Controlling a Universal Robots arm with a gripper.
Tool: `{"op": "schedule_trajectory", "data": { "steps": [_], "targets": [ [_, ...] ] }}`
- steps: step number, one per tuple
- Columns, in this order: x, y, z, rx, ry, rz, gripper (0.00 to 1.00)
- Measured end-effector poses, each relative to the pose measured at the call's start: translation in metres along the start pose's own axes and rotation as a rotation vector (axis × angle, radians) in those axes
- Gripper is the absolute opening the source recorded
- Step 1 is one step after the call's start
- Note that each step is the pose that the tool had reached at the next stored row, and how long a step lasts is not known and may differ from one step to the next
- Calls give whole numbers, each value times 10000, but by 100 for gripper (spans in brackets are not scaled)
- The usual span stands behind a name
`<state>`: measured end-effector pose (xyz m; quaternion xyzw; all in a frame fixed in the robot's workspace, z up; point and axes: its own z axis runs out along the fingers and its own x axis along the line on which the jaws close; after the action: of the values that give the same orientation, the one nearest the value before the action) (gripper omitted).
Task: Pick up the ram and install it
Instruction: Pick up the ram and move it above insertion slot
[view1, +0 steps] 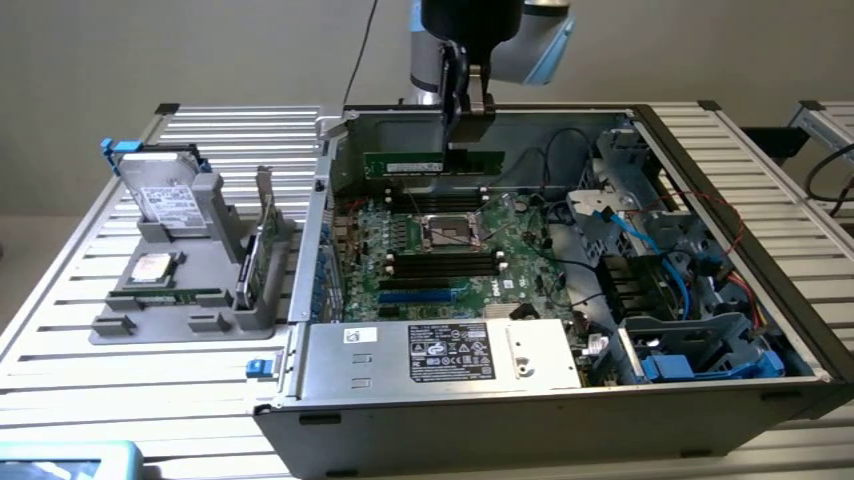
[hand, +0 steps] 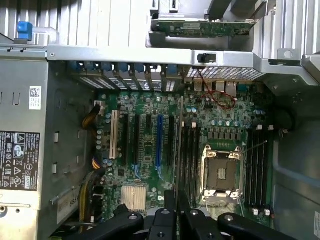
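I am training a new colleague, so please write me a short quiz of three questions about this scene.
1. True or false: the gripper holds the ram over the open computer case.
2. Where does the upright hard drive stand? A) inside the case B) in the grey holder, at the exterior view's left of the case C) in the gripper
3. Fill in: the ram's board is ____ in colour.
Key: 1 true; 2 B; 3 green.
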<state>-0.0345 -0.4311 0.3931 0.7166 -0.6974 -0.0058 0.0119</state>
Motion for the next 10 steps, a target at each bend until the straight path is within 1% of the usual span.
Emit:
{"op": "schedule_trajectory", "data": {
  "steps": [5, 10],
  "targets": [
    [-30, -49, 23, 1, -24, 22, 13],
    [-133, -58, 39, 5, -33, 24, 13]
  ]
}}
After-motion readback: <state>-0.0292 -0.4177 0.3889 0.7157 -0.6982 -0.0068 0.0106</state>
